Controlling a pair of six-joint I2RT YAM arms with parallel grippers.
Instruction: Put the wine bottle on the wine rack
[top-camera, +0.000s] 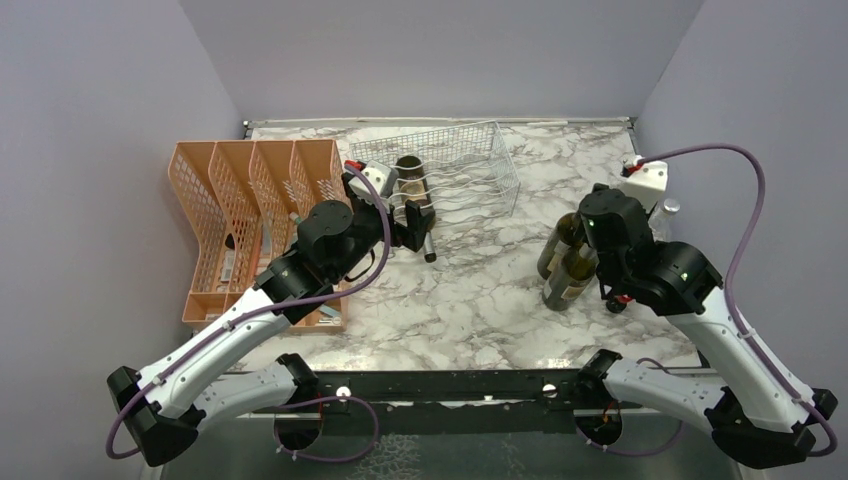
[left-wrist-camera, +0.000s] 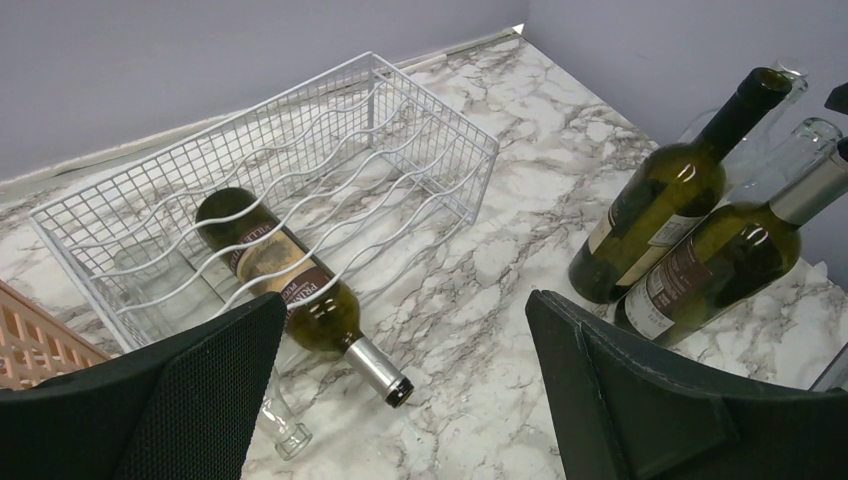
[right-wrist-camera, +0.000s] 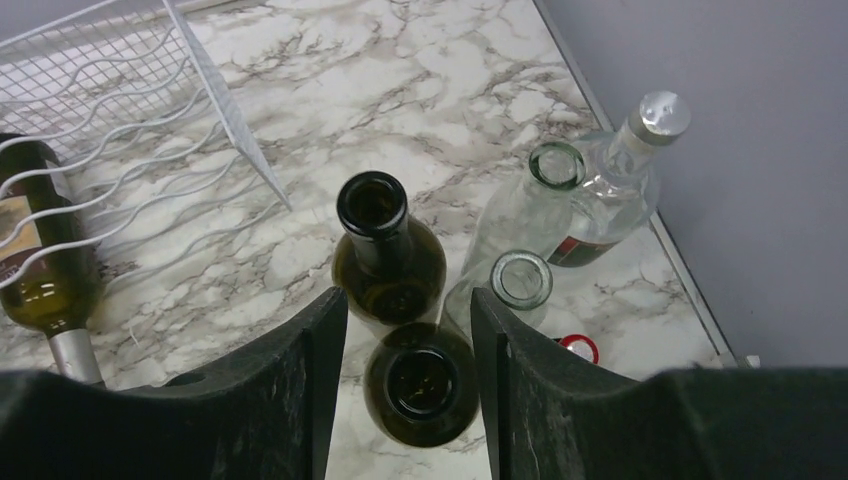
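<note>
The white wire wine rack (top-camera: 445, 165) stands at the back middle and also shows in the left wrist view (left-wrist-camera: 330, 150). A green wine bottle (left-wrist-camera: 285, 275) lies in its left cradle, silver-foiled neck sticking out onto the table. My left gripper (left-wrist-camera: 405, 310) is open and empty just in front of that neck; in the top view it (top-camera: 415, 228) sits at the rack's front left. My right gripper (right-wrist-camera: 405, 315) is half open and closing, its fingers either side of the mouth of an upright green wine bottle (right-wrist-camera: 422, 385), above its shoulders. In the top view it (top-camera: 583, 258) hangs over the bottles.
A second upright green bottle (right-wrist-camera: 388, 255) stands just behind. Clear glass bottles (right-wrist-camera: 520, 280) and a silver-capped one (right-wrist-camera: 640, 170) stand by the right wall, with a red cap (right-wrist-camera: 578, 347) on the table. An orange mesh organiser (top-camera: 250, 215) stands left. A clear bottle neck (left-wrist-camera: 280, 425) lies by my left finger.
</note>
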